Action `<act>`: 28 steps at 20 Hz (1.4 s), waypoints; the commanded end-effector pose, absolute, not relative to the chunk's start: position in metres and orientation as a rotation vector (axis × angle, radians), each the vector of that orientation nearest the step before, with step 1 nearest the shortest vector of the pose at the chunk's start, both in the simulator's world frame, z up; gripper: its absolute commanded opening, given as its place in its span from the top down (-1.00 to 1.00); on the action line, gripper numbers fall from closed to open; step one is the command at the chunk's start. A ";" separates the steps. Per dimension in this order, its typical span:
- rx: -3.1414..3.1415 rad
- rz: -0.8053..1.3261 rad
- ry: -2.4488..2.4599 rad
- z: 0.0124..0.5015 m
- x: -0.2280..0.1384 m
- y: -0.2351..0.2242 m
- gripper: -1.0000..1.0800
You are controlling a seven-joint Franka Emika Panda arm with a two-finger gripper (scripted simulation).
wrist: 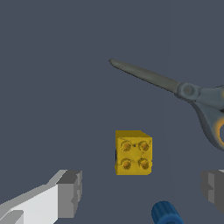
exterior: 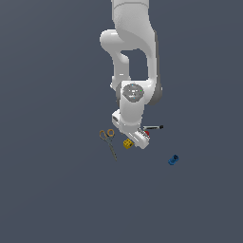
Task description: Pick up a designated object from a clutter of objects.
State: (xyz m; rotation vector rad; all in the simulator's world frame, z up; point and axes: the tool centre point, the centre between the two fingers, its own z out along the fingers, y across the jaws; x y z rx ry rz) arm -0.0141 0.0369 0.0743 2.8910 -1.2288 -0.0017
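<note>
Spread wide apart, the gripper [wrist: 142, 192] hung over the small yellow studded plastic block [wrist: 133, 153], which lay on the bare grey floor [wrist: 52, 87] between its fingers [wrist: 70, 192]. It looked light, rigid and smooth, best pinched across flat opposite sides. Grey-bladed, yellow-handled scissors [wrist: 192, 94] lay nearby; a ribbed blue cylinder [wrist: 165, 213] sat just beside.

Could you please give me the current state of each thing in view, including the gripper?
gripper: open, fingers apart and clear of the block, holding nothing.
yellow block: resting on the surface, four studs facing the wrist camera, not grasped.
scissors: lying flat, blades closed.
blue piece: lying apart at the exterior view's right.
second blue piece: lying close to the block.
silver tool: lying flat, partly hidden behind the arm.
</note>
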 end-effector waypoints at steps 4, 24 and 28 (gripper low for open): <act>2.887 -0.001 -1.239 0.072 -0.015 0.037 -0.92; 2.884 0.000 -1.245 0.022 -0.015 0.037 1.00; 2.884 0.000 -1.245 0.022 -0.015 0.037 1.00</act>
